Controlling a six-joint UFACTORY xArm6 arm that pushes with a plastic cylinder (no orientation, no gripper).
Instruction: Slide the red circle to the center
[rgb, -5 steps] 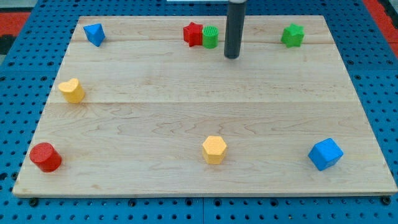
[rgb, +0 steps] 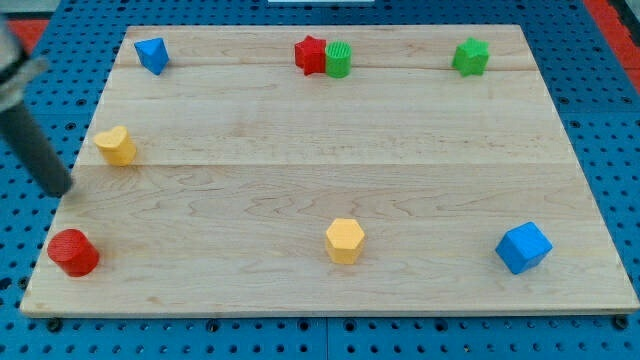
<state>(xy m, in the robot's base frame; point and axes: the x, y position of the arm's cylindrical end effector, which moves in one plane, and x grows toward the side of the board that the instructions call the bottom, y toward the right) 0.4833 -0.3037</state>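
Hovering at the counter's (rgb: 300, 150) left edge, my tip (rgb: 62, 192) sits at about twelve o'clock from the red circle (rgb: 73, 252), apart from it. The yellow block (rgb: 116, 145) lies near, at two o'clock from my tip. I carry no jaws, only the rod.

A pale wooden board (rgb: 330, 160) lies on a blue pegboard bench (rgb: 600, 110), carrying eight small blocks around its edges. At twelve o'clock, a red star (rgb: 310, 54) and a green cylinder (rgb: 339, 60) sit touching. A green star (rgb: 470, 57) occupies one o'clock; a blue triangular block (rgb: 152, 54) sits at eleven. At nine o'clock rests a yellow heart-shaped block (rgb: 117, 146). The red circle (rgb: 73, 252) stands at eight o'clock, near the board's corner. A yellow hexagon (rgb: 344, 240) lies at six o'clock, and a blue cube (rgb: 523, 247) at four. The board's middle carries nothing but grain lines.
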